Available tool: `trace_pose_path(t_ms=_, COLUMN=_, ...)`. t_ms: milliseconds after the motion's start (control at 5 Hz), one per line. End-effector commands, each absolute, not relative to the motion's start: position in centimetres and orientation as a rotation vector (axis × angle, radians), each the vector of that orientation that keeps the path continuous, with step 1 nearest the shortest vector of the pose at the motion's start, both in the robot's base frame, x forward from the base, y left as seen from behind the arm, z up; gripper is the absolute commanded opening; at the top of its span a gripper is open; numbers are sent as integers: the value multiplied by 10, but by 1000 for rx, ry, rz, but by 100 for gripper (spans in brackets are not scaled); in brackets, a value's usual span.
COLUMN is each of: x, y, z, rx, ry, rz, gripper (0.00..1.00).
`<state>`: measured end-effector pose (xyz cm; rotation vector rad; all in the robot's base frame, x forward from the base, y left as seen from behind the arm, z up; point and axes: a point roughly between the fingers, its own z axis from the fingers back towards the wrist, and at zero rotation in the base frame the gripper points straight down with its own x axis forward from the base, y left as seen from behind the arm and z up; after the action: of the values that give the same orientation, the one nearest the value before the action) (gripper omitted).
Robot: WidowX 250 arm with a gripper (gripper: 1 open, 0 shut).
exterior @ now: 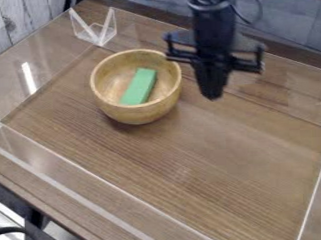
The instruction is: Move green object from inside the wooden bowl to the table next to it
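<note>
Brown wood tabletop [193,181] holds a bowl [117,104] with a green block [138,87] inside; the gripper [204,112], right of it, is closed.

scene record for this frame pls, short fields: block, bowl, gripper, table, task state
block: green, lying inside the bowl, unheld
bowl: round light wood, on the table
gripper: shut, nothing seen in it; over the table to the side of the bowl, not above the block
table: brown wood grain
task state: not done, block not on the table
</note>
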<state>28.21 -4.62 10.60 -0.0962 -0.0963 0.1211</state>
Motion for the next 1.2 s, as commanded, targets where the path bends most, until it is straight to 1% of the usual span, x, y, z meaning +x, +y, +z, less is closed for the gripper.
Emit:
trace_pose_path(t_ms=0, x=285, y=-50, z=105, rx=-87, ry=-128, rz=124, gripper=0)
trace_pose_path(t_ms=200, x=289, y=-47, z=106, rx=-81, ry=-122, rz=91, gripper=0)
trace_pose_path(t_ms=400, x=295, y=-43, z=113, rx=-79, ry=-115, rz=77, gripper=0)
trace_pose_path(t_ms=1000, x=300, y=-34, z=116, rx=-71, ry=-98, rz=45, gripper=0)
